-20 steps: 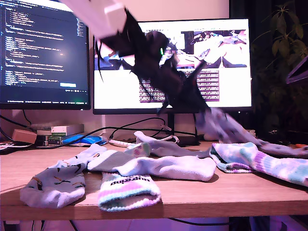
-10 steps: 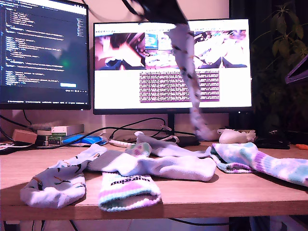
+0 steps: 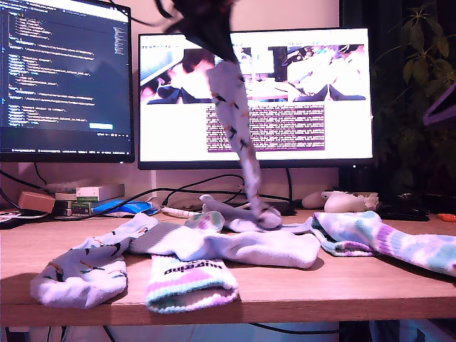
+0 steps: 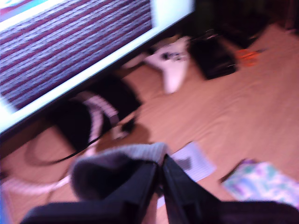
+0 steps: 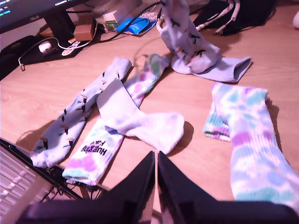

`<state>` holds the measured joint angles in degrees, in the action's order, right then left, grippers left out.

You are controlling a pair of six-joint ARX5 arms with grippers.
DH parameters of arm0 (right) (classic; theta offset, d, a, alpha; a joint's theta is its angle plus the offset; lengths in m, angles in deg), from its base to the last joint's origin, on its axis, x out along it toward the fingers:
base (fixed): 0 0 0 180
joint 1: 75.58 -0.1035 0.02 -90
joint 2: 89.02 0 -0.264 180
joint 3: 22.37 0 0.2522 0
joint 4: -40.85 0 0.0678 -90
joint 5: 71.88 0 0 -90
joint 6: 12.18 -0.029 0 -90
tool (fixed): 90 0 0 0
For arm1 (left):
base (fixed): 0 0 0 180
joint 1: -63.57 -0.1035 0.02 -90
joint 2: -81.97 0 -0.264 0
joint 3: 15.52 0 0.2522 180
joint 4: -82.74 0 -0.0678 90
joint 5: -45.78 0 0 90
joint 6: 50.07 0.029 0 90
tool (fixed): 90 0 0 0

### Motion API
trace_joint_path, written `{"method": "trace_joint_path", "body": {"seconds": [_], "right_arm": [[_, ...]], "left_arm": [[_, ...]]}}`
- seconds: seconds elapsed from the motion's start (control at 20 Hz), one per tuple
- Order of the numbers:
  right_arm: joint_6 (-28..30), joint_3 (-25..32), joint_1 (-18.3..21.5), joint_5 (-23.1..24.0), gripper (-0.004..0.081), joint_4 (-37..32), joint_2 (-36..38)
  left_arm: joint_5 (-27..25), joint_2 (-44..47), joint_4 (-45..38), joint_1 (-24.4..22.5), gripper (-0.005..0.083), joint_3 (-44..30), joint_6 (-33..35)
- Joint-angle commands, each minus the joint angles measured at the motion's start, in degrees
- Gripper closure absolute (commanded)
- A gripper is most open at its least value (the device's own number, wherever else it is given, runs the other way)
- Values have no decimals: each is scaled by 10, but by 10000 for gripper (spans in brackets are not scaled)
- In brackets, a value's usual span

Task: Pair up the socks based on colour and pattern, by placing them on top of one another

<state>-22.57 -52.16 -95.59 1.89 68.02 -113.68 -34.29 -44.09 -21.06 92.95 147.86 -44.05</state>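
Two lit monitors [image 3: 255,96] stand behind the wooden desk [image 3: 299,285], a plant [image 3: 420,64] beside them.

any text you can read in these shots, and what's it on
"HUF" over a second line starting "F": cuff of the tie-dye sock; the rest is too blurred, and it shows reversed and unclear in the exterior view.
Code monitor: too small.
Second monitor: rows too blurred.

My first gripper [image 4: 161,175]: two matte black wedge-shaped fingers, smooth, tapering to narrow tips. My second gripper [image 5: 155,168]: same black tapered fingers. Exterior view shows only a blurred black arm [image 3: 199,18].
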Motion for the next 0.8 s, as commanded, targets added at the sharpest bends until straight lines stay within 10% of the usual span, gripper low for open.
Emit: {"method": "trace_joint_path", "body": {"seconds": [0.0,0.75], "right_arm": [[3,-10,-2,-4,782,3,-3],[3,-10,-1,-4,782,7,-3]], "left_arm": [[-4,47,2,-6,793,-3,3],[-33,69,133,-13,793,-4,27]]}}
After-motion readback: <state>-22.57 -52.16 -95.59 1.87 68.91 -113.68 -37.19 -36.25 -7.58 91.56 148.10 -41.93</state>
